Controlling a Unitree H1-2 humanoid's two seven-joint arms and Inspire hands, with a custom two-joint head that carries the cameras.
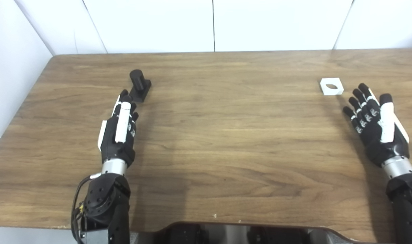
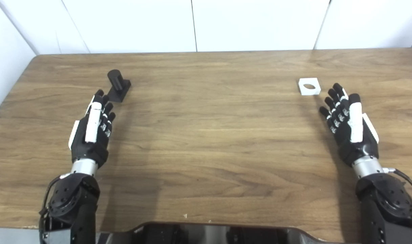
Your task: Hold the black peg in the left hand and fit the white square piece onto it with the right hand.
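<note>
Both hands empty and spread over the wooden table (image 1: pixel 226 142): my left hand (image 1: pixel 119 127) reaches toward the black peg (image 1: pixel 139 84), fingertips just short of its base, though contact is hard to rule out. I should grip the base, keeping the stubby post upright and clear. My right hand (image 1: pixel 375 123) waits beside the flat white square piece (image 1: pixel 331 86), round-holed, far right.

Table (image 1: pixel 226 142): brown wood grain, streaked darker. Peg (image 1: pixel 139 84): matte black all over. Square piece (image 1: pixel 331 86): white (its round hole reads brown). Left hand (image 1: pixel 119 130) and right hand (image 1: pixel 376 123): black with white panels, silver wrists. Wall (image 1: pixel 212 23): white panels, dark seams.
</note>
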